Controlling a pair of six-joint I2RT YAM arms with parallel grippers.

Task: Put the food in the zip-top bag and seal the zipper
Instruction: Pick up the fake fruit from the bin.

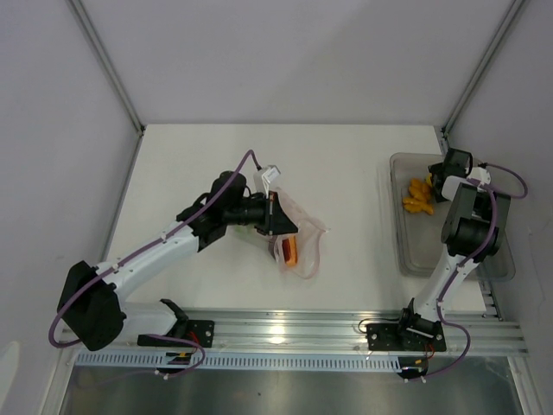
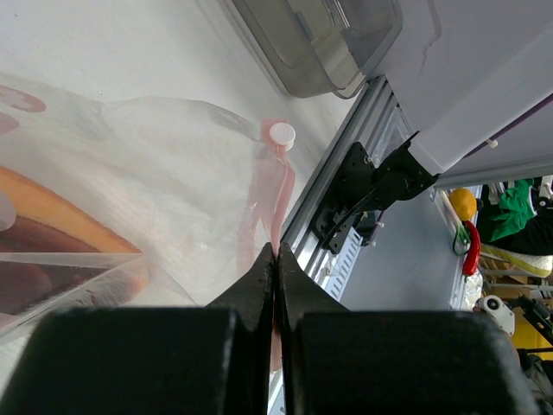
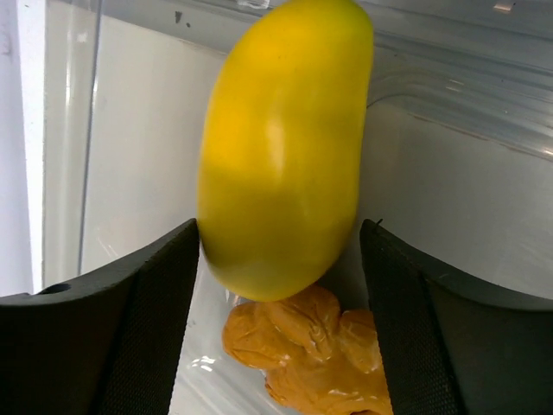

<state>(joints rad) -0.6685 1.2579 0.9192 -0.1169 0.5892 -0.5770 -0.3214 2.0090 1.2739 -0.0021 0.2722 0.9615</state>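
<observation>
The clear zip-top bag (image 1: pixel 300 235) lies mid-table with an orange and reddish-brown food piece (image 1: pixel 288 251) inside. My left gripper (image 1: pixel 275 221) is shut on the bag's pink-red zipper (image 2: pixel 278 186) and pinches the strip between its fingertips (image 2: pixel 275 256). The bag (image 2: pixel 155 164) spreads below it, with the food piece (image 2: pixel 52 233) showing through. My right gripper (image 1: pixel 444 180) is open inside the grey-clear tray (image 1: pixel 406 251). Its fingers straddle the near end of a yellow oval piece (image 3: pixel 281 147). The left finger (image 3: pixel 147 303) touches it, and the right finger (image 3: pixel 432 320) stands just off it.
A lumpy orange piece (image 3: pixel 320 354) lies under the yellow one in the tray. Several yellow-orange pieces (image 1: pixel 419 197) sit at the tray's far end. The tray's corner (image 2: pixel 320 43) shows beyond the bag. The aluminium rail (image 1: pixel 346 333) runs along the near edge.
</observation>
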